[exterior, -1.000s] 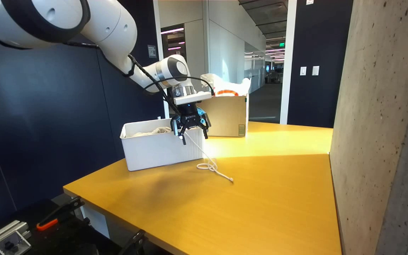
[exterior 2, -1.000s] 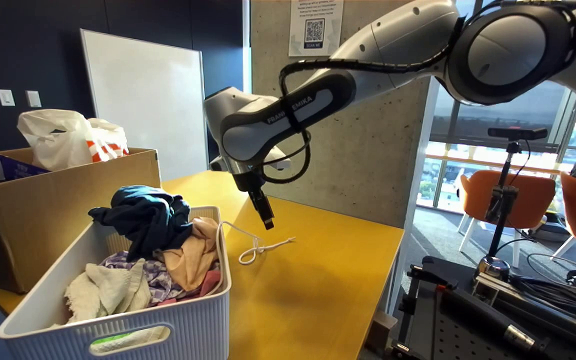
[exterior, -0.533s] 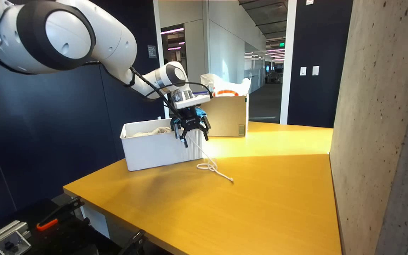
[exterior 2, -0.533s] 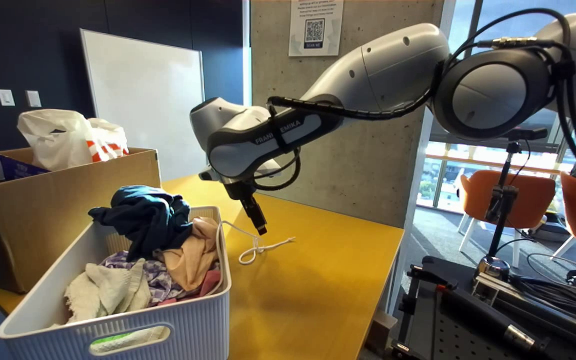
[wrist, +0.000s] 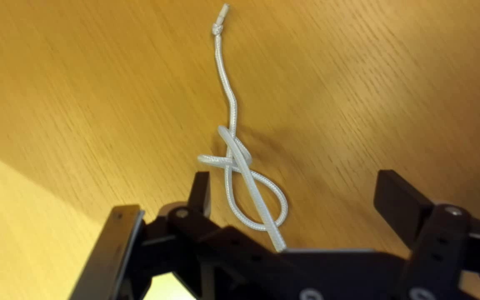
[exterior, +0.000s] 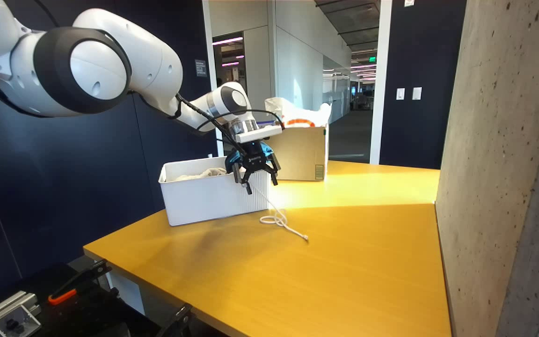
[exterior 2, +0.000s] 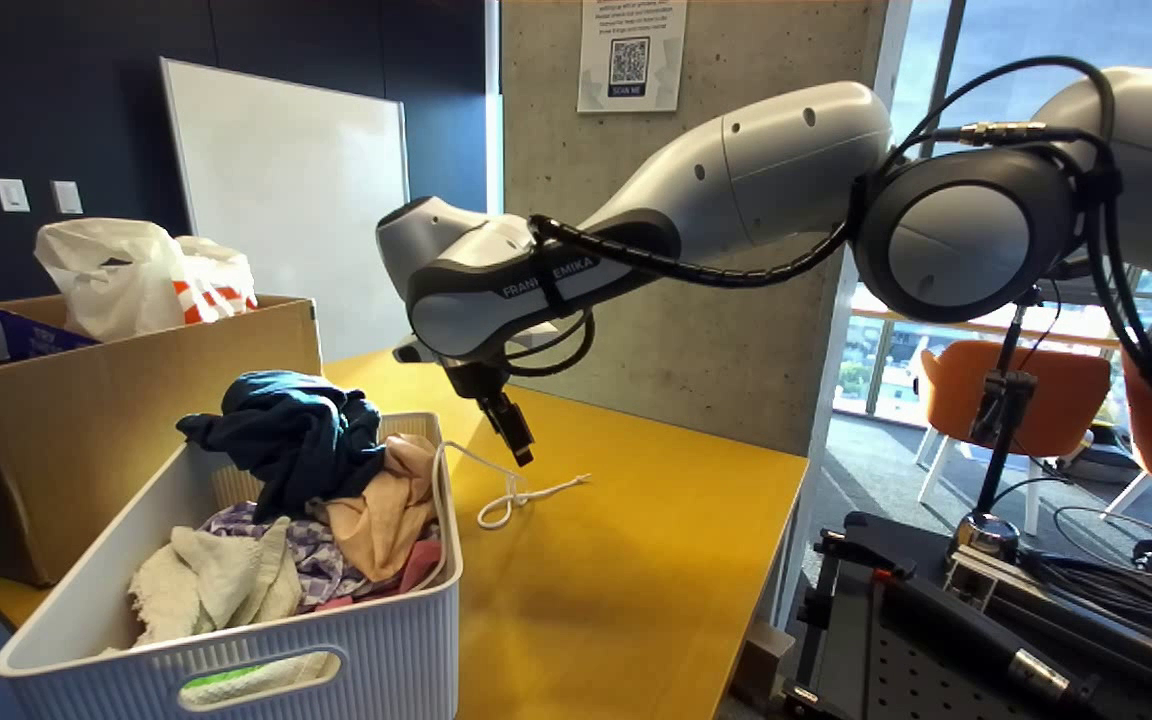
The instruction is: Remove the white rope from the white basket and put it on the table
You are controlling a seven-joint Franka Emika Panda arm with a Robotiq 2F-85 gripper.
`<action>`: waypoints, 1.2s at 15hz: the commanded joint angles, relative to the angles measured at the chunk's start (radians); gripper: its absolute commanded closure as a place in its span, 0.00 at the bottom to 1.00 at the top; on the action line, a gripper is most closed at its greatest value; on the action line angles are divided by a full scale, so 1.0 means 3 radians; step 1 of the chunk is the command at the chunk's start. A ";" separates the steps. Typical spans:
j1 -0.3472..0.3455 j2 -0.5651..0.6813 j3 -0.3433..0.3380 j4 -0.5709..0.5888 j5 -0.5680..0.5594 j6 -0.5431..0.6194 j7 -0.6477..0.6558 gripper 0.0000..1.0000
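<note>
Rope (wrist: pixel 251 183) drapes over the basket (exterior: pixel 208 199) rim onto the table (exterior: pixel 335 271) beside it — gripper (exterior: pixel 262 186) outside the basket, jaws wide and holding nothing, presumably to straddle the rope.

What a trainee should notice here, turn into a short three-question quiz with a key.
1. Fill in one word, "open" or "shut": above the table, the pincer stands ___.

2. Pick one. Beside the basket, the visible end of the rope lies on:
A) a chair
B) the table
C) the box

3. True or false: the rope is fully out of the basket.

Key:
1. Open
2. B
3. False: it runs into the basket.
</note>
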 commanded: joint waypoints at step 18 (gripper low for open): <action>0.0031 -0.0373 -0.0095 -0.1191 -0.0266 0.1998 0.0264 0.00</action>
